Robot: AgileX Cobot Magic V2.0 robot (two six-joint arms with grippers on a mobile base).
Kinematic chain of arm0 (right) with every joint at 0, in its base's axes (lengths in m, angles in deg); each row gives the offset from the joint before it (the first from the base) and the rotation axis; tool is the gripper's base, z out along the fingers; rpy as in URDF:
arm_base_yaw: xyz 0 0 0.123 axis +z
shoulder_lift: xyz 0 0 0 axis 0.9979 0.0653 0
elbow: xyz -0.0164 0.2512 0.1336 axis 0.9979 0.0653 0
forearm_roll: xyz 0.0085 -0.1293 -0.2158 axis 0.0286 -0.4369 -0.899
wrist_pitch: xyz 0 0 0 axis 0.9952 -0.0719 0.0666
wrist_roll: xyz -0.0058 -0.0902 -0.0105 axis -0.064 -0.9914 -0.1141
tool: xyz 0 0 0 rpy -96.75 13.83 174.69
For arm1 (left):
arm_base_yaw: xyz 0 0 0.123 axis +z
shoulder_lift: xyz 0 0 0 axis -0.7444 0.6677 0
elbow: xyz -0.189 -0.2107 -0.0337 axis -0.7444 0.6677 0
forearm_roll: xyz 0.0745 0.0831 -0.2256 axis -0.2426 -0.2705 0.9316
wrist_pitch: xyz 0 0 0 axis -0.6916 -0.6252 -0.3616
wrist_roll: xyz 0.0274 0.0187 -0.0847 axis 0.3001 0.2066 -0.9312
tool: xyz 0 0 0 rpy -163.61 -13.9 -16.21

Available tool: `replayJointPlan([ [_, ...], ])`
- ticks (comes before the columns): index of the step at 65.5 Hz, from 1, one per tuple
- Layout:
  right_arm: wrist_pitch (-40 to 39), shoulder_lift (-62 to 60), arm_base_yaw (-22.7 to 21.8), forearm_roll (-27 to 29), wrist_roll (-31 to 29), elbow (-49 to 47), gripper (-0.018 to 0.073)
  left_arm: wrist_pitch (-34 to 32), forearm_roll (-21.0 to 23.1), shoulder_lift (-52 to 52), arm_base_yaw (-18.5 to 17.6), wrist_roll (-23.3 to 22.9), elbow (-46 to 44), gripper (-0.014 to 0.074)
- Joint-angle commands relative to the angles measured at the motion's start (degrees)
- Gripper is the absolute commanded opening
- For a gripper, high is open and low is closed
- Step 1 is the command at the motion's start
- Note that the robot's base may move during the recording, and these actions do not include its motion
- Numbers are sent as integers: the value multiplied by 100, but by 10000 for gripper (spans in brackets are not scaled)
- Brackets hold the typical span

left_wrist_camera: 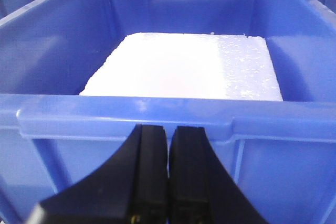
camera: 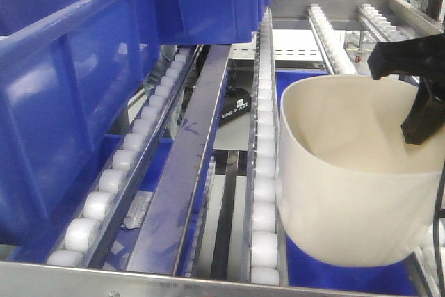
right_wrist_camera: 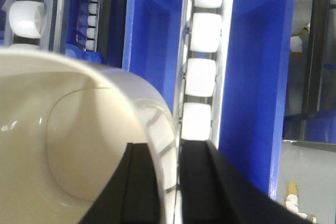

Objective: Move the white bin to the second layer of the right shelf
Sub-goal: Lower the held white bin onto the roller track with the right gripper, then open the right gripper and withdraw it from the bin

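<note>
Right gripper (right_wrist_camera: 167, 182) pinches the wall of the glossy cream-white plastic tub (camera: 348, 193): one black finger inside the rim, one outside, per the right wrist view. In the front view the tub sits tilted at the right, over the roller rack level (camera: 264, 193) of steel rails lined with small white rollers, its left wall just beside one roller rail. Whether its base rests on the rollers or hangs clear: cannot tell.

Left gripper (left_wrist_camera: 169, 174): black fingers pressed together, nothing between them, parked just in front of the near wall of a large blue rectangular plastic crate (left_wrist_camera: 131, 119). A flat white foam slab (left_wrist_camera: 184, 66) lies inside that crate.

Front view, left side: another big blue crate (camera: 76, 88) sits on the same rack's rollers. Right wrist view shows blue bins (right_wrist_camera: 257, 77) below the rails, seen through the gaps.
</note>
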Motion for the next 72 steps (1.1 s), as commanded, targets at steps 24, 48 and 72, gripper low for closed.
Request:
replayJointPlan([
  [24,-173,-1299,-11,48,-331,-156,393,-493,0,-92,-9,-17,211,85],
  [48,-642,-2703,-1169,2079,-4471,1046,153,-493,0,-92,-9,-17,211,85],
  [72,-2036,-4840,-2408,2657,-4679,2383,49,-493,0,-92,-9,-17,211,85],
])
